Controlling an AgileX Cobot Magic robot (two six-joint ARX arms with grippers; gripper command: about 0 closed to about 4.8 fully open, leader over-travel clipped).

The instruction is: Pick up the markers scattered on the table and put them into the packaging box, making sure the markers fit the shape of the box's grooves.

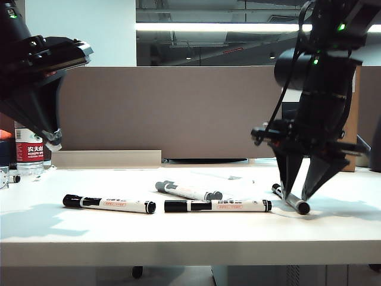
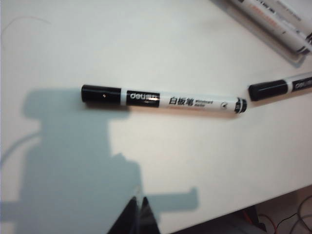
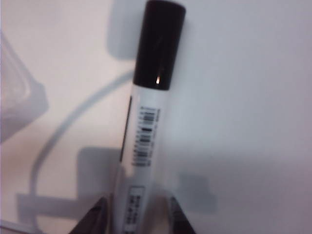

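1. The right gripper reaches down to the white table on the right of the exterior view, its two dark fingers straddling a marker that lies on the surface.
2. In the right wrist view, that same marker runs up between the fingertips, its black cap pointing away from the gripper; the jaws stand partly apart on either side of the barrel, and whether they press on it cannot be told.
3. The left gripper hangs high at the left edge of the exterior view, clear of the table; its jaws cannot be read there.
4. In the left wrist view, the left gripper shows only dark tips drawn close together with nothing between them, above a marker lying flat on the table.
5. Two markers lie end to end near the table's front edge: one at left and one in the middle.
6. Behind them two markers rest side by side in the clear packaging box, barely visible.
7. A labelled water bottle stands at the far left.
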